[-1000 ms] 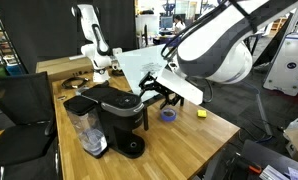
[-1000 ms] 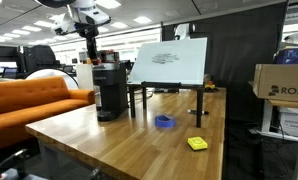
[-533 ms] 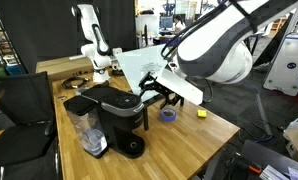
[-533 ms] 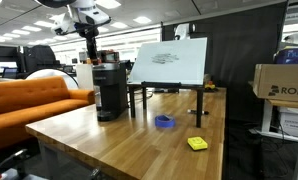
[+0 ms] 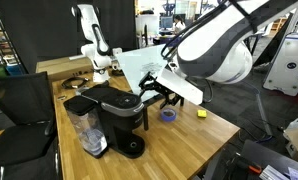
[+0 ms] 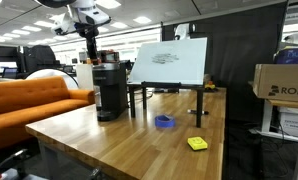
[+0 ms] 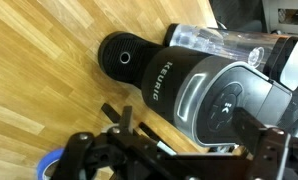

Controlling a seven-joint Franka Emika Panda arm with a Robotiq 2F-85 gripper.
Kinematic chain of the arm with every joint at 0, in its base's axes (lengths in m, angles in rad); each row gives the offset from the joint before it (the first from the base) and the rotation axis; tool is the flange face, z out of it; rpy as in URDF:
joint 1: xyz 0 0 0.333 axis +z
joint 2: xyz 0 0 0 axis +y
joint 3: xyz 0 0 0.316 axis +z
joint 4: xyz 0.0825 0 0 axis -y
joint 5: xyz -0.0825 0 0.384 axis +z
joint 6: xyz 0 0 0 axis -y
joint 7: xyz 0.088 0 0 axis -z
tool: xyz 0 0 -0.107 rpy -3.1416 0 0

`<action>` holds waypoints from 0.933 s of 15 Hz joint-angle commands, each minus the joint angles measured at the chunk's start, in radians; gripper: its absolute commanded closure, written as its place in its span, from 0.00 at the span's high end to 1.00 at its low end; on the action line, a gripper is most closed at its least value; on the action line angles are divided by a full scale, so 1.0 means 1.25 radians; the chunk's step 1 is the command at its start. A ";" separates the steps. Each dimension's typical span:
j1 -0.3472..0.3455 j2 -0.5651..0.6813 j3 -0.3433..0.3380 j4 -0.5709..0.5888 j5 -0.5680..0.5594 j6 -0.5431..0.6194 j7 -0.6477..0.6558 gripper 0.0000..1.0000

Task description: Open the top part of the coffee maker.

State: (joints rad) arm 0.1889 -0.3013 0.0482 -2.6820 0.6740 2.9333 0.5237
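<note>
While the pincer (image 7: 187, 125) gapes wide, the coffee maker (image 5: 124, 125) stands upright, top part (image 5: 115, 98) shut flat.

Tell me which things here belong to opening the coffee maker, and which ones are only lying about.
For the job:
- coffee maker
- lid, down
- gripper, open, next to the machine

Lying about:
- blue tape roll
- yellow block
- white board
</note>
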 commanded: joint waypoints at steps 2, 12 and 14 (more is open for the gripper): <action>-0.018 -0.001 0.019 0.002 0.009 -0.005 -0.005 1.00; -0.033 -0.010 0.047 -0.061 0.029 0.045 0.085 1.00; -0.005 -0.009 0.033 -0.062 0.046 0.069 0.084 1.00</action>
State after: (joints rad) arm 0.1530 -0.3030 0.0908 -2.7476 0.6809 2.9674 0.6248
